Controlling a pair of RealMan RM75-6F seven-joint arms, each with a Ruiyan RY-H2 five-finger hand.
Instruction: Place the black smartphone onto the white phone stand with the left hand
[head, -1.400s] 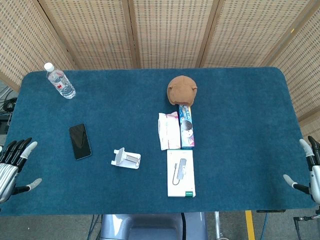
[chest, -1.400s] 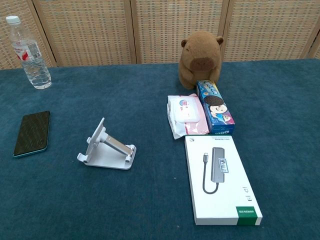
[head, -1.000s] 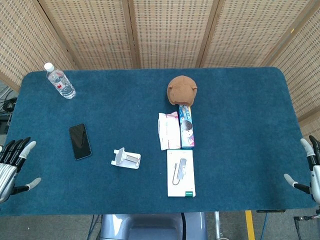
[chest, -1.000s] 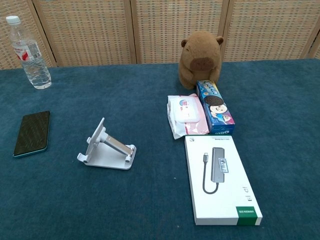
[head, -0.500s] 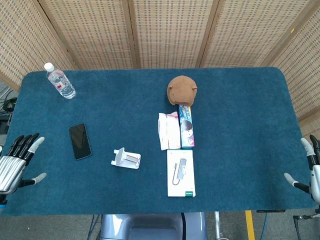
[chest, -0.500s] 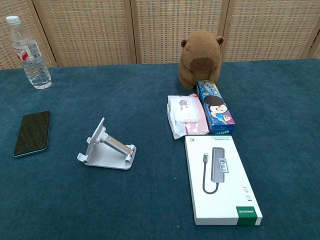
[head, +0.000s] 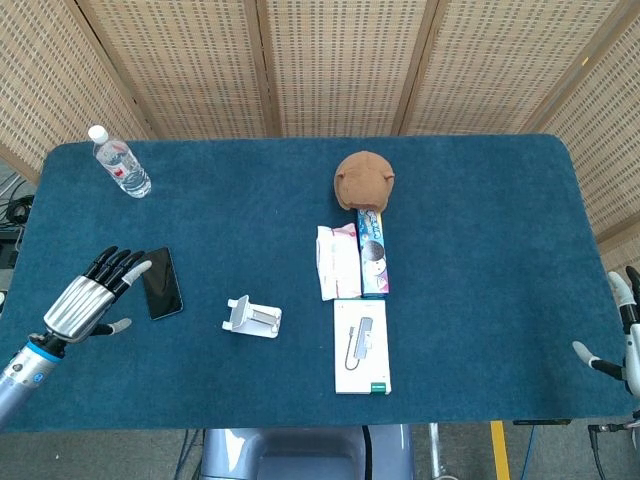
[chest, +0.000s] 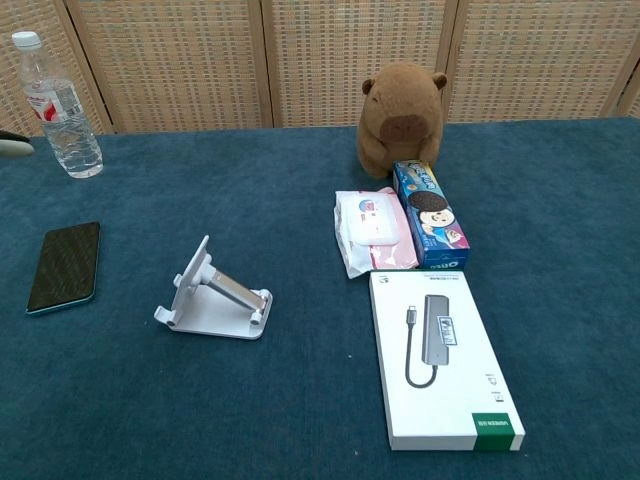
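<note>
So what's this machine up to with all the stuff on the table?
The robot is meant to put the phone on the white stand with its left hand. That hand is open, fingers spread, right beside the phone's left edge, and holds nothing. The phone lies flat on the blue table, apart from the empty stand. The right hand sits open at the table's far right edge.

Black smartphone lying flat, screen up, left of empty white phone stand
</note>
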